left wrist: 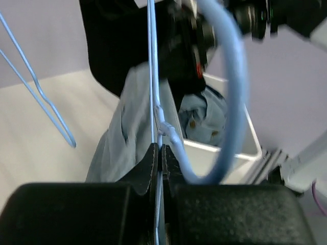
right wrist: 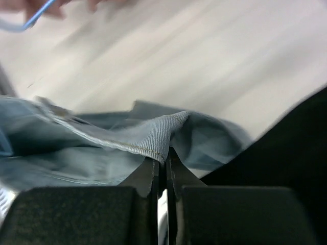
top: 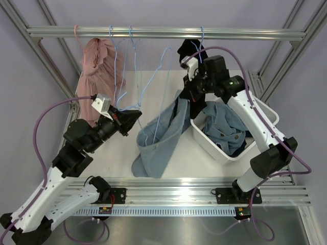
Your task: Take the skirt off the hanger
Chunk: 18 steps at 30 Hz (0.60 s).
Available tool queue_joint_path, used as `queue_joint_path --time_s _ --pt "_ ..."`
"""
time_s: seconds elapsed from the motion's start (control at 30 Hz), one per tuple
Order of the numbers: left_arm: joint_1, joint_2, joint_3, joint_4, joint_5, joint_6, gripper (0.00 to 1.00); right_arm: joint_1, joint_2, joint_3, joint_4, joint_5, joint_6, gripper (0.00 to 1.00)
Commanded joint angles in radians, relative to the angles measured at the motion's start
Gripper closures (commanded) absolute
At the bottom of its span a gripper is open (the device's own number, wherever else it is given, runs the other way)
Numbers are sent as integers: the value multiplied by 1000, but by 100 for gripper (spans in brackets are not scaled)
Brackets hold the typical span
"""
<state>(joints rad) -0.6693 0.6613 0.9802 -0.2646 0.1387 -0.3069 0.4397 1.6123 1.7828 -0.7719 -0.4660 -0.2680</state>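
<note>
The skirt [top: 162, 140], blue denim, is hanging in the middle of the top view, its lower end drooping low over the white table [top: 117, 150]. The right gripper [right wrist: 164, 162] is pinching a stitched edge of the skirt, its jaws clenched on the cloth. Left of centre, the left gripper [left wrist: 160, 152] is clamping tight on the thin blue wire hanger [left wrist: 152, 76] running through the skirt. At the right a white bin [top: 212, 145] is holding more denim clothing [top: 225, 127]. At upper left a pink garment [top: 97, 66] is hanging from the rail [top: 230, 34].
</note>
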Motion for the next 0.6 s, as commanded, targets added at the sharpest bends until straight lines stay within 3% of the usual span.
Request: queue_joint_path --time_s 0.0,0.1,0.23,0.47,0.5,0.57 --pt "-1 43 -75 414 -151 -124 100 70 -63 -94 57 -117 -34 97" --pt "-1 98 -106 582 -229 -130 100 76 -75 -154 86 -83 7 97" --pt "-3 150 -19 514 -231 -77 100 74 -106 -213 92 -51 -19 93" --pt "-1 100 170 167 -142 66 100 74 -147 -214 10 -102 -134 62" --pt "-1 84 185 125 -111 75 100 74 -160 -206 -4 -121 -157 51" --pt "-1 67 221 7 -65 94 100 74 -184 -184 -42 -146 -186 39"
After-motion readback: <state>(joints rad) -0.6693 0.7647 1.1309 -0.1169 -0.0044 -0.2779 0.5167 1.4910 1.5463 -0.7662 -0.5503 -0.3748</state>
